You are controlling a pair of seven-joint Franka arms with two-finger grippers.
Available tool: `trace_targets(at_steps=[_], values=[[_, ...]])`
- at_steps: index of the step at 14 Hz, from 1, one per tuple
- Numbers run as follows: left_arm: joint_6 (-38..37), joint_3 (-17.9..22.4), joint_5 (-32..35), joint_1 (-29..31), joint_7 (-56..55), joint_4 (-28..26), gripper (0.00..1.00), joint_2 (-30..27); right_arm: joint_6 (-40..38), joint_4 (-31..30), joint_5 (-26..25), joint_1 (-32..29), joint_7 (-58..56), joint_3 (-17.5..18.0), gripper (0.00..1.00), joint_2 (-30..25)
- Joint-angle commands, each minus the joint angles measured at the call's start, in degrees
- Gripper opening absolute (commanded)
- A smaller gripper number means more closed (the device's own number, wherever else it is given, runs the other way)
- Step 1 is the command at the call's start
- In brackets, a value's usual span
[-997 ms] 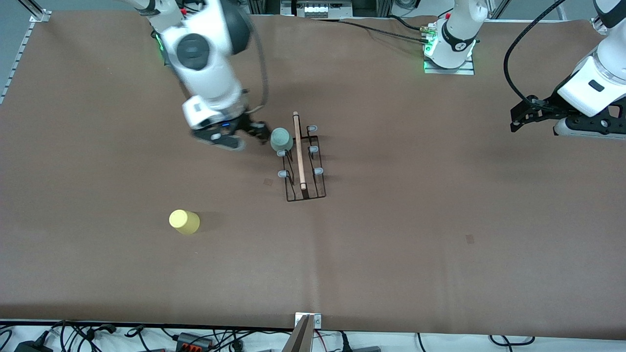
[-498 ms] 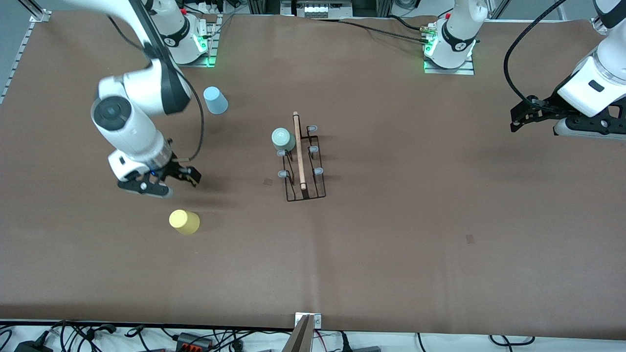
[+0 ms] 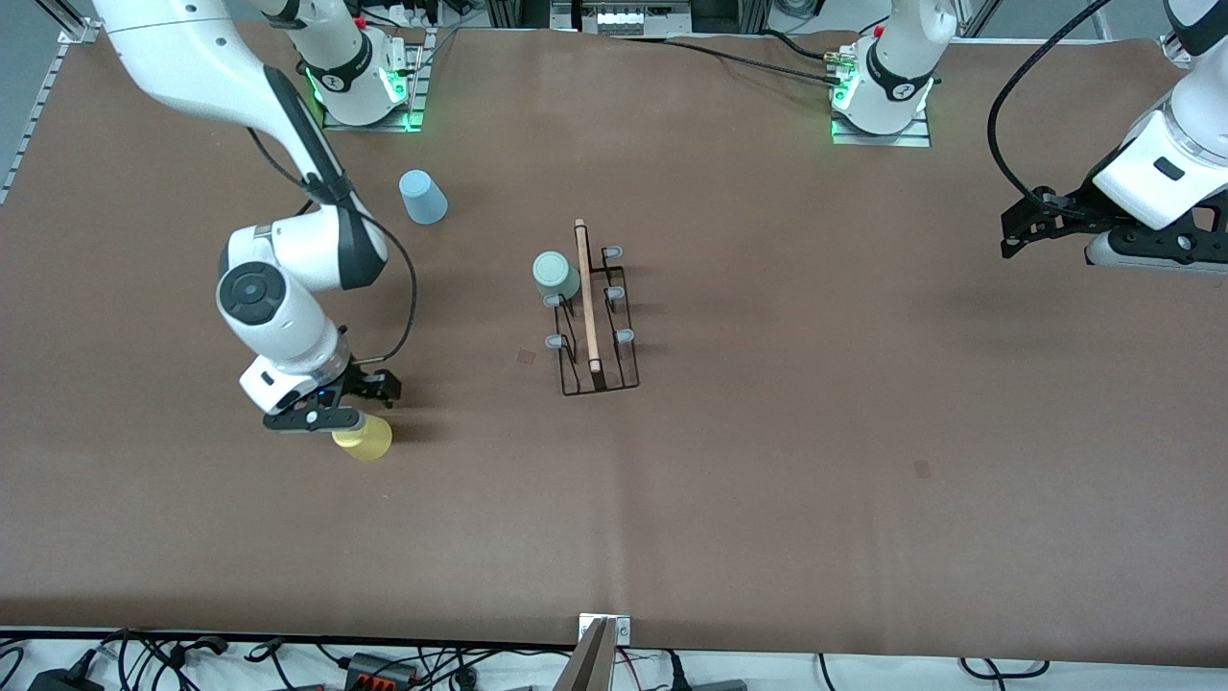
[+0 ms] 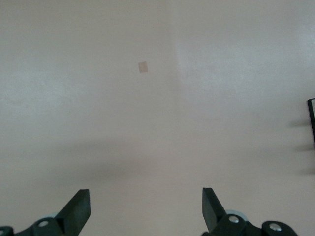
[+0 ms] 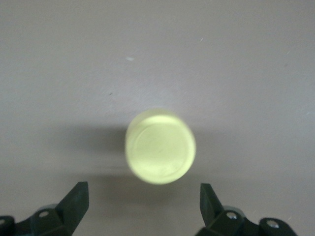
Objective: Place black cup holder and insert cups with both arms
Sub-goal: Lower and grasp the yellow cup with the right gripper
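Observation:
The black cup holder (image 3: 597, 321) stands mid-table with its wooden rod on top. A mint green cup (image 3: 554, 274) sits upside down on one of its pegs, on the side toward the right arm's end. A yellow cup (image 3: 366, 439) stands upside down on the table, nearer to the front camera. My right gripper (image 3: 331, 408) hangs open just over it; in the right wrist view the cup (image 5: 160, 146) lies just ahead of the spread fingers, with the gripper (image 5: 142, 201) empty. A light blue cup (image 3: 422, 197) stands near the right arm's base. My left gripper (image 3: 1031, 226) waits open and empty (image 4: 146, 209).
Small tape marks (image 3: 526, 356) (image 3: 922, 468) lie on the brown table cover. The arm bases (image 3: 881, 96) stand along the table's back edge. Cables and a bracket (image 3: 604, 633) line the edge nearest the front camera. A corner of the rack (image 4: 312, 120) shows in the left wrist view.
My right arm left the mint cup on the rack and swung toward its own end of the table, coming down over the yellow cup. The left arm has not moved.

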Motion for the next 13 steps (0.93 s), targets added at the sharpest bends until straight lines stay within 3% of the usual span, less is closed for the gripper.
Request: trace_targets(at_steps=[1, 13], values=[[-0.76, 0.23, -0.28, -0.11, 0.01, 1.47, 1.00, 0.63, -0.70, 3.18, 1.09, -1.65, -2.41, 0.45, 1.00, 1.57], [-0.85, 0.15, -0.28, -0.11, 0.01, 1.83, 1.00, 0.98, 2.10, 5.30, 1.36, -1.21, -1.98, 0.45, 1.00, 6.40]])
